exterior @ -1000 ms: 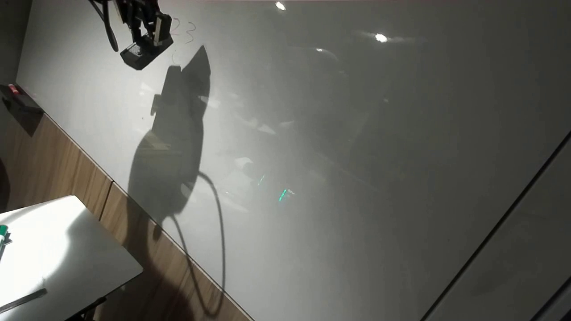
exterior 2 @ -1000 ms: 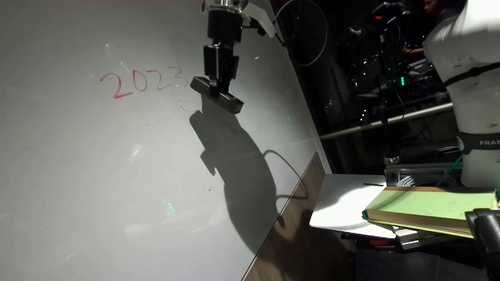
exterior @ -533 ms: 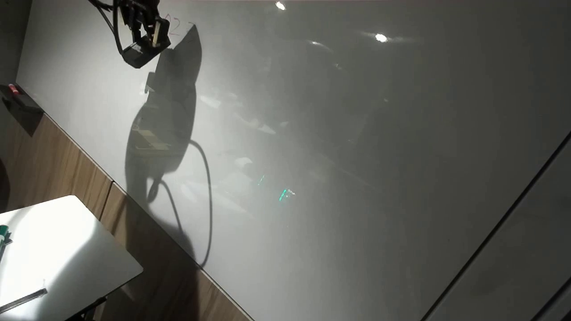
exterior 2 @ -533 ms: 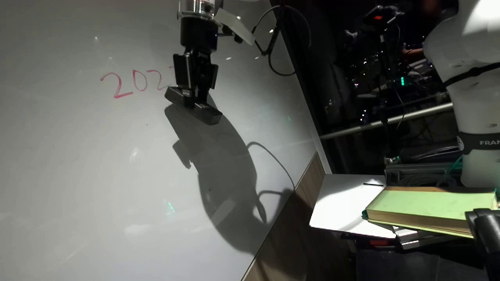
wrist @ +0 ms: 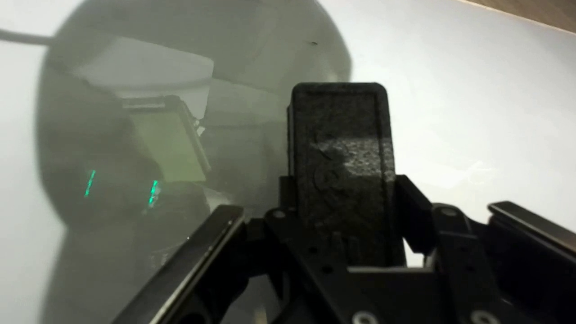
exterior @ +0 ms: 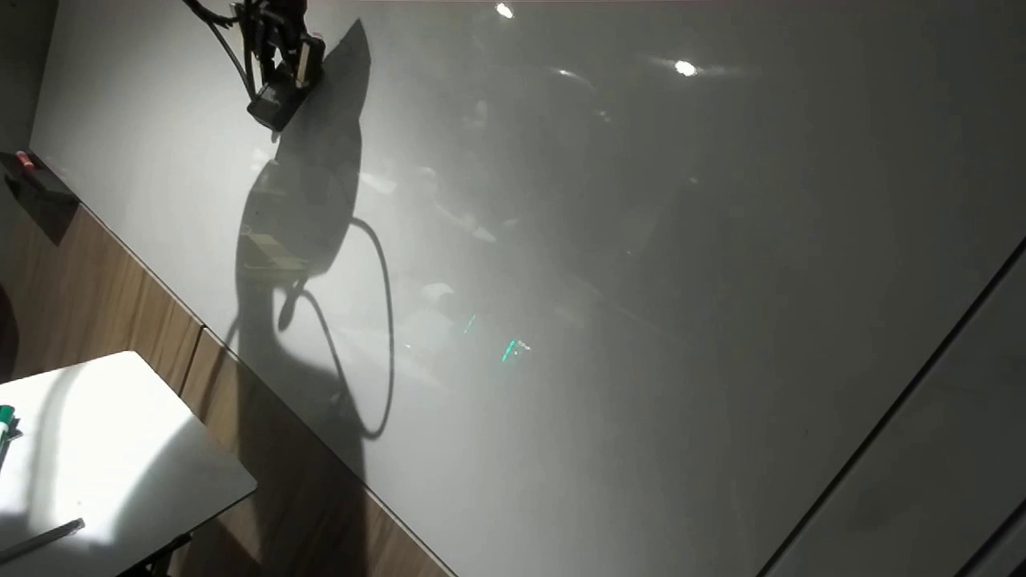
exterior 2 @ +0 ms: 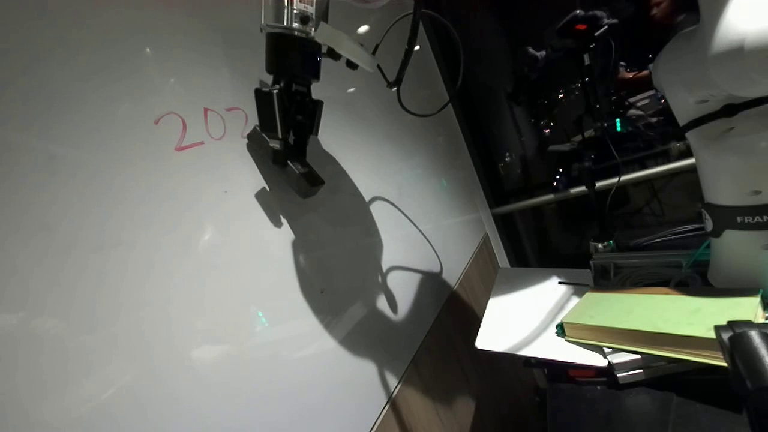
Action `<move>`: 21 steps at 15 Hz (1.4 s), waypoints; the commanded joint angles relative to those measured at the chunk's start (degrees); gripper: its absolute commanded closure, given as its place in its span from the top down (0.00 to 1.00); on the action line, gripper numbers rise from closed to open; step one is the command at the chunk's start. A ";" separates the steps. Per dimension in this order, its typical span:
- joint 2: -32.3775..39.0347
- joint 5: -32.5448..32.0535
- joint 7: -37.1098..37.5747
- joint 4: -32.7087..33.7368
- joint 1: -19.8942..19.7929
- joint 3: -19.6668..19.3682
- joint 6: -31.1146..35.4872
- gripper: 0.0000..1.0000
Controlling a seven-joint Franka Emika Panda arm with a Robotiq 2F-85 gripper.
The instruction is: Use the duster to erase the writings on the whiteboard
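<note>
- Since half a second ago, the duster (exterior 2: 305, 179) and the tool (exterior 2: 288, 157) have moved a little left in an exterior view, farther from the left edge of the tabletop (exterior 2: 522, 318); their shadow (exterior 2: 342, 258) has drawn closer in.
- Whiteboard (exterior 2: 150, 252), spreading beyond that left edge: glare spots (exterior 2: 363, 29) could pass for leftover ink. Its face is glossy, flat and grey-white.
- Writing (exterior 2: 207, 123), well left of the tabletop's upper left corner: a sweep that stops short would probably leave the first digit. Thin reddish-pink strokes show 2, 0 and part of another 2; anything behind the tool is hidden.
- Duster, nearer that corner, in front of the whiteboard: it looks slanted, so one end alone might rub and leave streaks; contact cannot be told. Dark rectangular block, rounded corners, raised rim, rough-looking back with faint marks.
- Tool, clamped on the duster near its middle, jaws on either side: hard pressure at a free end could twist the block loose. Black angular links, metallic edges.
- Cable loop (exterior 2: 409, 51), above and left of the same corner: a long sweep might drag it over the whiteboard. Thin, dark, curved.
- Wood-brown strip (exterior 2: 447, 360), along the tabletop's left edge: straight-grained, matte.
- Green book (exterior 2: 660, 312), covering much of the tabletop's right edge: thick, flat, pale-covered.
</note>
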 commanded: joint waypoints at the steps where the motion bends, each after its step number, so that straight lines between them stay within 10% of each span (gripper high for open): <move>1: 1.68 -4.39 -0.19 4.28 -2.80 -1.08 0.79 0.30; 13: 5.34 -5.28 0.04 18.14 -6.29 -4.40 -11.35 0.30; 21: 1.78 -5.50 6.91 17.48 -2.48 1.47 -12.64 0.30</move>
